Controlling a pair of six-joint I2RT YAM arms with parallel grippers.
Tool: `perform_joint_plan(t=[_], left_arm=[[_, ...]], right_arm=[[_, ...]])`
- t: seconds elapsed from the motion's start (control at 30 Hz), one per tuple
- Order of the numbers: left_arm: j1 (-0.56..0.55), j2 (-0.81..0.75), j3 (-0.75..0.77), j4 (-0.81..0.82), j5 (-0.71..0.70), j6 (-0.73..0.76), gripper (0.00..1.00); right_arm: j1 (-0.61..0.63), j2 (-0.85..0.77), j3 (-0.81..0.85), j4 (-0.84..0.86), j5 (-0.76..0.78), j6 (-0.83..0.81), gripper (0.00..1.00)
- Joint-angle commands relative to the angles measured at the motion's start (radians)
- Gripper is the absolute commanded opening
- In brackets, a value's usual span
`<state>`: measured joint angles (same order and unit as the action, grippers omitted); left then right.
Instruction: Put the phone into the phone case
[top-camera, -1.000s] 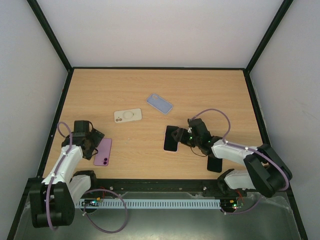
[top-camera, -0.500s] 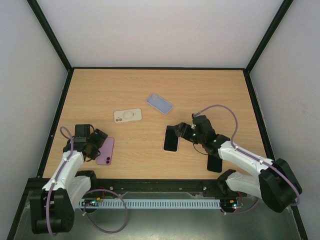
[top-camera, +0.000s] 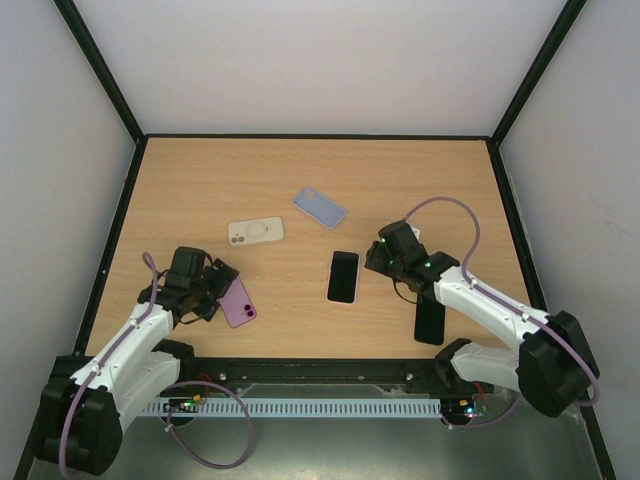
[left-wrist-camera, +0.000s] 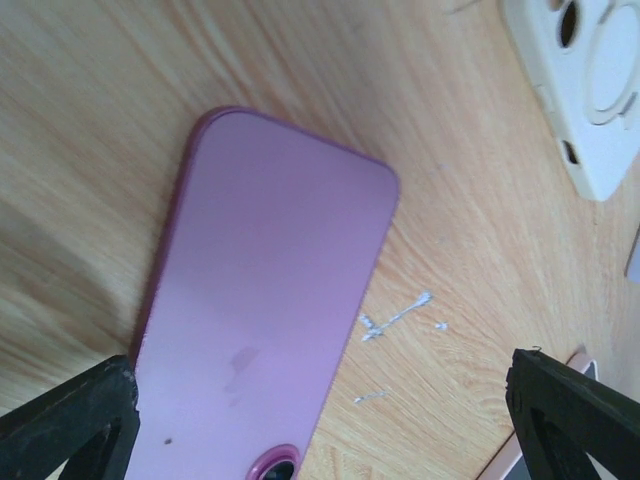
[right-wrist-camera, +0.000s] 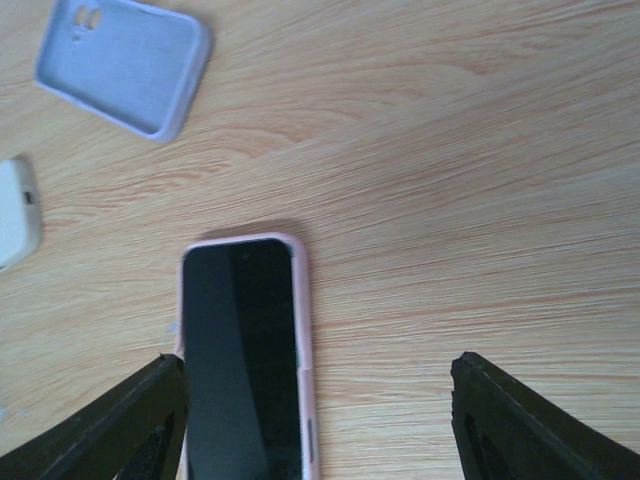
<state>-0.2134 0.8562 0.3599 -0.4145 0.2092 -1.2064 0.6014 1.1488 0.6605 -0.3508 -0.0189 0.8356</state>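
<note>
We have the left arm folded low, left gripper (left-wrist-camera: 322, 418) spread wide around the purple phone (left-wrist-camera: 270, 280), which lies back-up on the table (top-camera: 300, 170). Right arm extended inward, right gripper (right-wrist-camera: 318, 400) also wide, pink-cased phone (right-wrist-camera: 245, 360) on the table to its left.

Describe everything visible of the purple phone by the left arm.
The purple phone lies flat on the wooden table, back up, at the near left, angled. Its back looks smooth and glossy lilac, with a darker magenta rim, rounded corners, a faint smudge and a lens ring at one end. It sits between the fingers of the open left gripper; contact is unclear.
</note>
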Motion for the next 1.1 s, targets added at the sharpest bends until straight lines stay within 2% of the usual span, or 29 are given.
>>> perform_joint_plan(t=[0.0,0.03,0.1,0.2,0.37,0.47,0.63,0.8,1.07], left_arm=[[-0.019,-0.005,0.066,-0.044,-0.054,0.052,0.99],[-0.021,-0.004,0.07,-0.045,-0.064,0.065,0.99],[-0.022,-0.006,0.072,-0.04,-0.071,0.091,0.99],[-0.022,-0.005,0.094,-0.059,-0.088,0.129,0.99],[-0.022,0.012,0.159,-0.16,-0.183,0.16,0.99],[-0.022,0.0,0.165,-0.163,-0.181,0.19,0.99],[-0.023,-0.043,0.132,-0.144,-0.188,0.186,0.99],[-0.023,-0.056,0.114,-0.112,-0.143,0.197,0.99],[-0.021,-0.029,0.113,-0.095,-0.103,0.243,0.99]], right_arm=[[-0.004,0.067,0.07,-0.114,0.223,-0.033,0.69],[-0.009,0.088,0.076,-0.132,0.29,0.0,0.69],[-0.039,0.141,0.105,-0.152,0.313,0.012,0.67],[-0.078,0.197,0.146,-0.167,0.271,0.011,0.68],[-0.205,0.209,0.116,-0.196,0.172,0.07,0.76],[-0.275,0.19,0.085,-0.233,0.15,0.094,0.82],[-0.349,0.082,0.006,-0.277,0.145,0.178,1.0],[-0.401,-0.033,-0.075,-0.314,0.166,0.243,0.98],[-0.413,-0.115,-0.183,-0.308,0.105,0.293,0.98]])
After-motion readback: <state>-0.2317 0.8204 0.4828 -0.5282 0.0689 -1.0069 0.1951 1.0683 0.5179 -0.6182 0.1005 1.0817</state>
